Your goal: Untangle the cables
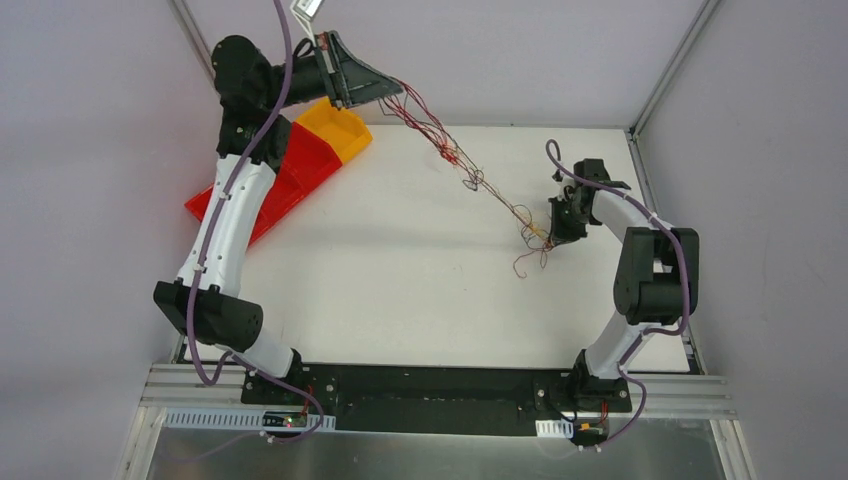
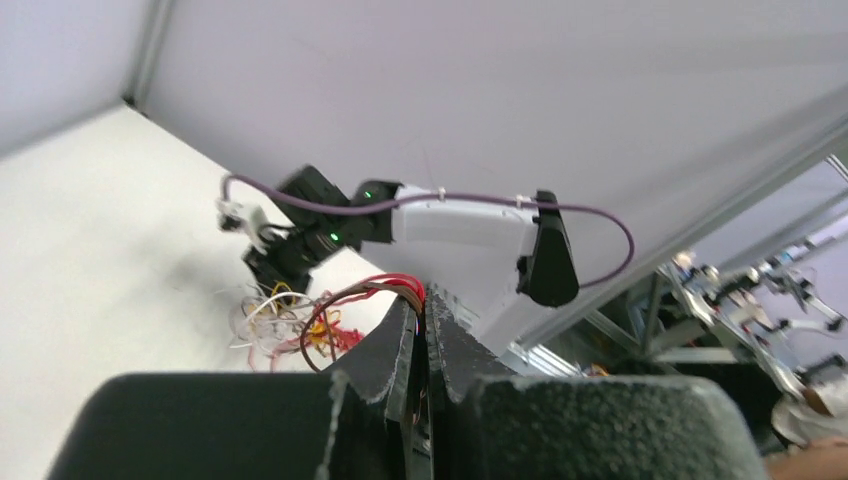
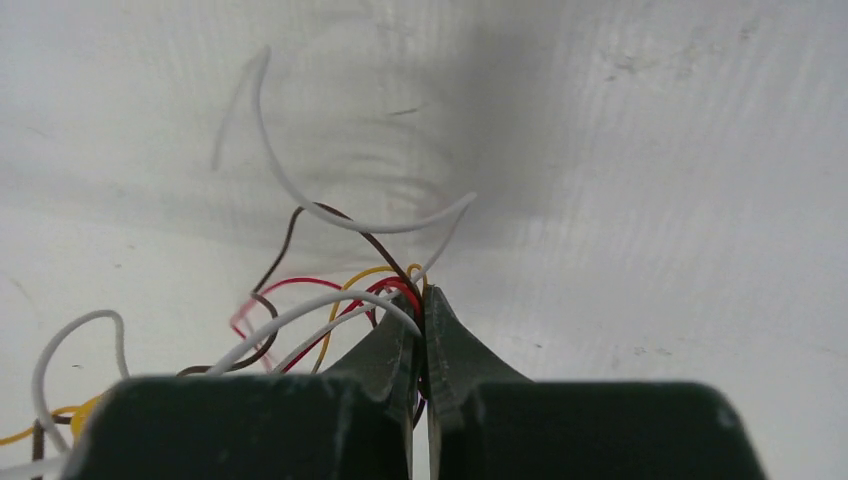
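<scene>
Cables, pinched by left tool and right tool, stretch out near orange bin.

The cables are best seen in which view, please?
Top external: the cables stretch whole between left gripper and right gripper. Left wrist shows its pinched end and the far tangle; right wrist, only nearby loops.

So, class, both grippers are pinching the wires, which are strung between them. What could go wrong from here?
The wires span from the left gripper to the right gripper with a clump midway; pulling further apart may tighten that knot.
The right gripper clamps several together, so thin ones could slip out.
</scene>
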`<state>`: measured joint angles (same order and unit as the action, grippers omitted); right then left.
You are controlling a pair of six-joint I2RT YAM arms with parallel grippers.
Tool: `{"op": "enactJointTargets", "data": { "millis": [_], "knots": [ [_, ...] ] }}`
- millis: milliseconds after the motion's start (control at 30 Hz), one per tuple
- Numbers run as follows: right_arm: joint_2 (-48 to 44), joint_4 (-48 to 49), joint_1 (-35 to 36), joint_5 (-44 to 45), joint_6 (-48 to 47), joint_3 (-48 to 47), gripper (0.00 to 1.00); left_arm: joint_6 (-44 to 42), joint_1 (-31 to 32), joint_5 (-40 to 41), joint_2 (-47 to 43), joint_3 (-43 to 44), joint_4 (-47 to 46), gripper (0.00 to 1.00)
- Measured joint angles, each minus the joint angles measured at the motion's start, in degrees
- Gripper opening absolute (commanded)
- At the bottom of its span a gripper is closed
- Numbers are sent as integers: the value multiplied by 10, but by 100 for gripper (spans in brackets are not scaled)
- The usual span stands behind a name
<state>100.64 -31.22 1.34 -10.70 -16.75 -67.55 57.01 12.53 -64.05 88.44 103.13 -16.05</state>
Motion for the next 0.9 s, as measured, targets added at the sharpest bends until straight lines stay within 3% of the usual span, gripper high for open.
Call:
{"op": "enactJointTargets", "data": {
  "millis": [367, 667, 900],
  "knots": [
    [24, -18, -53, 42, -65, -11, 0, 45, -124, 12, 5, 115, -22, 0],
    [61, -13, -110, 134, -107, -34, 0, 67, -283, 113, 5, 222, -53, 0],
    [90, -56, -113, 119, -88, -100, 0, 64, -290, 131, -17, 197, -60, 0]
  ]
}}
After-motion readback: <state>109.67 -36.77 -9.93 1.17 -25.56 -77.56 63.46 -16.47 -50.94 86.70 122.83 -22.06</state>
